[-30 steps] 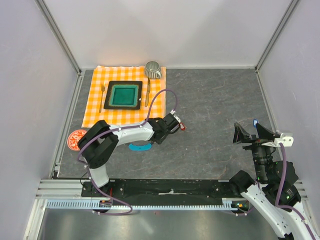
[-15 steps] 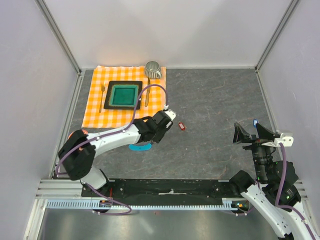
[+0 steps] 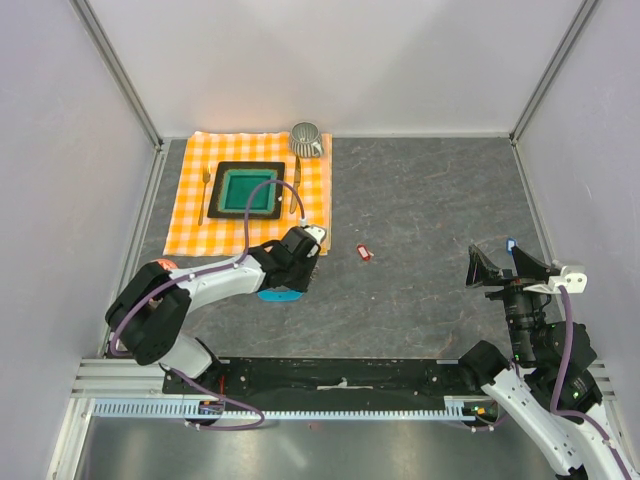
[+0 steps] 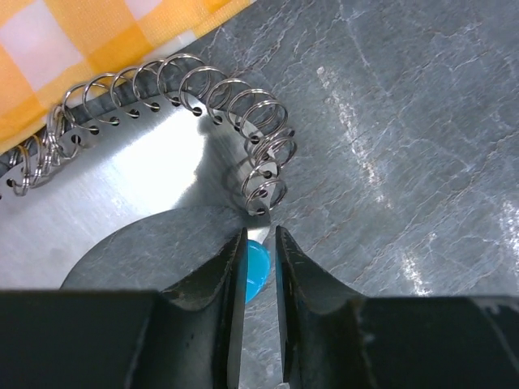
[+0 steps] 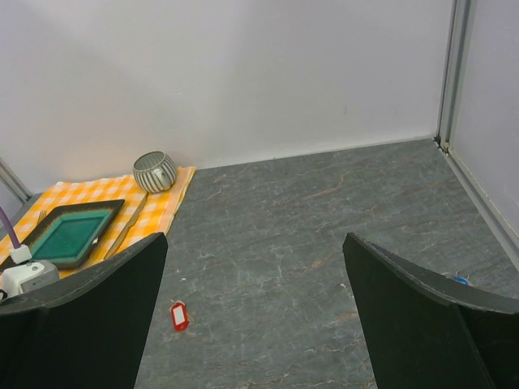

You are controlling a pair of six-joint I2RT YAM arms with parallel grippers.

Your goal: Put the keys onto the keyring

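The keyring point(image 4: 235, 97) is an arc of thin metal coil beside the checked cloth, and its light-blue strip point(image 4: 258, 267) shows in the gap between my left fingers. My left gripper point(image 4: 261, 231) hovers at the coil's end, its jaws a narrow gap apart with bare table showing through. From above, the left gripper point(image 3: 303, 250) sits over the keyring point(image 3: 278, 294). The red key point(image 3: 364, 253) lies free on the table to its right, also seen as the red key point(image 5: 179, 315). The blue key point(image 3: 511, 244) lies beside my right gripper point(image 3: 503, 268), which is wide open and holds nothing.
An orange checked cloth point(image 3: 195, 220) at the back left carries a green dish point(image 3: 248, 190), a fork point(image 3: 205, 195), a knife point(image 3: 295, 185) and a striped cup point(image 3: 306, 138). A red-patterned saucer point(image 3: 153, 278) lies by the left wall.
My left gripper has drawn back leftward from beside the red key to the keyring, and its jaws have narrowed. The red key stays on the table. The right arm is still.
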